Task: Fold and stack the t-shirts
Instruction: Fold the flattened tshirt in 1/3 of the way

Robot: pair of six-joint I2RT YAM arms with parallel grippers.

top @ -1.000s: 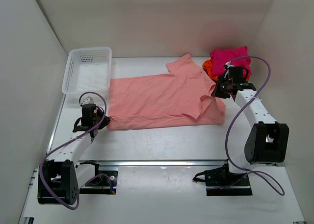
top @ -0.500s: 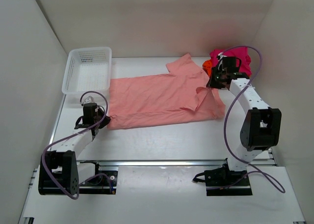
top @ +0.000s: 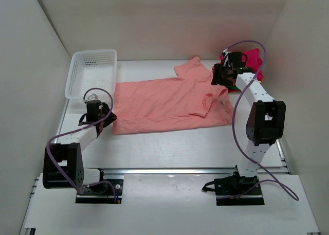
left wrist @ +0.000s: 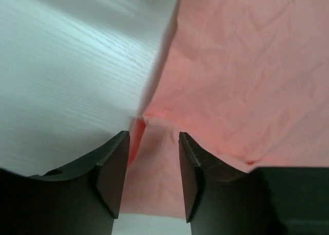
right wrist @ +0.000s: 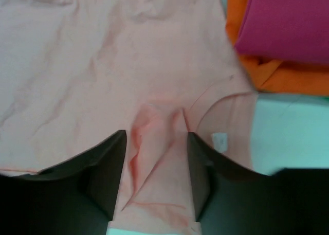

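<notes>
- On the left, at the back of the counter, we see a white basket. It stands just beside the left end of the pink shirt.
- The left tool is down low at the near left corner of the pink shirt. In its own camera, its two fingers stand apart. A small bump of pink cloth lies in the gap between them. The tool is partly open and is not squeezing the cloth, so it holds nothing.
- The pink shirt lies spread out in the middle of the counter. Its bottom edge is on the left and its neck is on the right. One sleeve points to the back wall. The cloth has soft wrinkles.
- The right tool is at the neck end of the pink shirt. Its fingers stand apart too, with a raised wrinkle of pink cloth between them. It is partly open and grips nothing. A small white tag shows inside the neck.
- At the far right, in the back corner, a folded magenta shirt lies on top of a folded orange shirt. This little pile is just beside the pink shirt's neck end.
</notes>
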